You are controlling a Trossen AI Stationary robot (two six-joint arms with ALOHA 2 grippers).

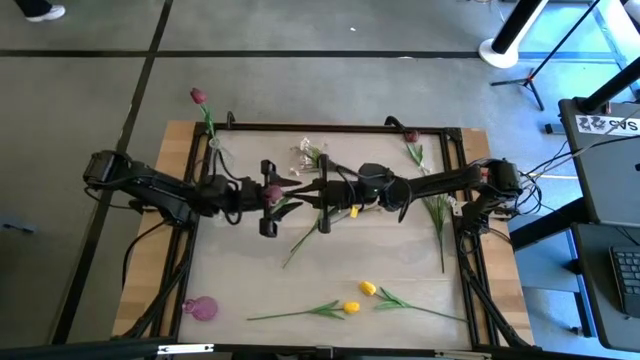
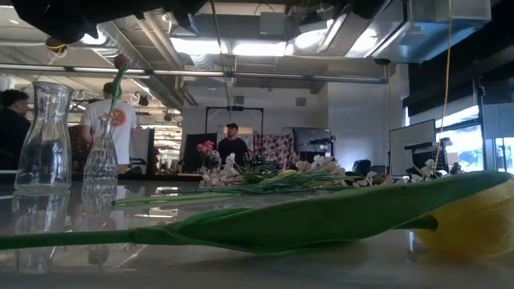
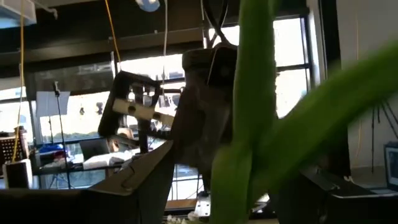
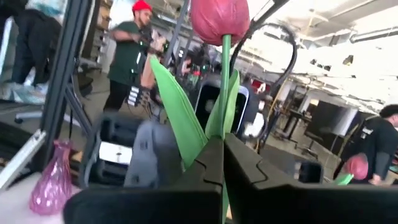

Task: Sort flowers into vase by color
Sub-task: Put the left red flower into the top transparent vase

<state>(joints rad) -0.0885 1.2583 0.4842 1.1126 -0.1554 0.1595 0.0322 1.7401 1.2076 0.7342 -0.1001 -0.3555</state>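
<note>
My right gripper (image 4: 222,155) is shut on a dark red tulip (image 4: 219,18), above the table's middle (image 1: 325,195). The tulip's head (image 1: 270,193) points toward my left gripper (image 1: 268,197), which is open with the green stalk and leaf (image 3: 239,155) between its fingers. Two yellow tulips (image 1: 350,307) (image 1: 368,288) lie near the near edge, and one fills the low view's foreground (image 2: 474,221). White blossom sprays (image 1: 305,155) lie at the far middle. Another red tulip (image 1: 198,97) stands in a clear vase (image 2: 102,152). My right gripper pinches the red tulip's thin green stalk (image 4: 222,134) between its two fingers, just below the leaves. The flower is lifted clear of the table, its head and leaves (image 4: 186,118) sticking out past the fingertips toward the left arm.
A wider clear vase (image 2: 44,136) stands beside the narrow one at the far left. A pink vase (image 1: 200,308) sits at the near left corner. Another red tulip (image 1: 410,135) and loose green stems (image 1: 438,215) are on the right. People stand in the room beyond.
</note>
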